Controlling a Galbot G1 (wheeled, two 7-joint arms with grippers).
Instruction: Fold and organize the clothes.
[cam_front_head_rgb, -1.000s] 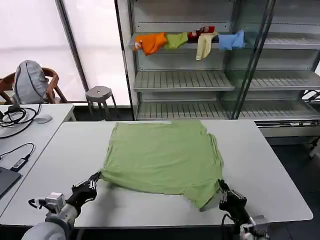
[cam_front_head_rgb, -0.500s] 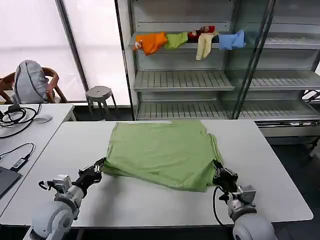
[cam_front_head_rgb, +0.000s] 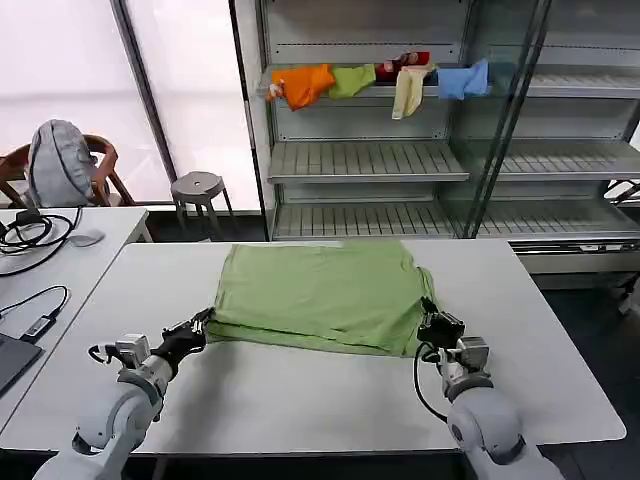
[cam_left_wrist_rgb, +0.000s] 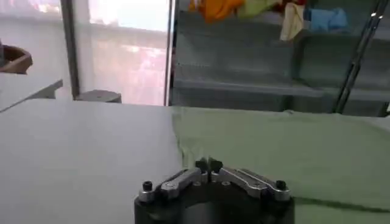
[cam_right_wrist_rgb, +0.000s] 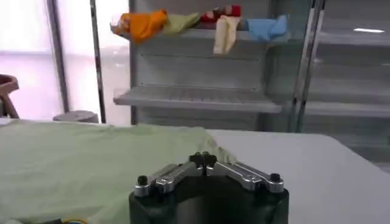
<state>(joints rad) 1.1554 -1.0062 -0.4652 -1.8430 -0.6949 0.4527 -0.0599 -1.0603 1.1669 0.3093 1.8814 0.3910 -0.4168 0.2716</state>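
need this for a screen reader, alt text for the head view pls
A light green shirt lies partly folded on a white table; the left gripper and right gripper each pinch a near corner. Shelves behind hold small colourful garments.

Shirt (cam_front_head_rgb: 320, 296): plain light green. Table (cam_front_head_rgb: 300, 400): white-grey. Shelf garments (cam_front_head_rgb: 375, 82): orange, green, red, cream, blue. Grippers: black with silver links.

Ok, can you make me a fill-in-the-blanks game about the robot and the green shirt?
1. The shirt on the white table is light ____.
2. The left gripper pinches the shirt's near ____ corner.
3. The right gripper has its fingers ____ on the shirt's other near corner.
4. Small colourful garments hang on the ____ shelf of the rack.

Missing words: green, left, shut, top
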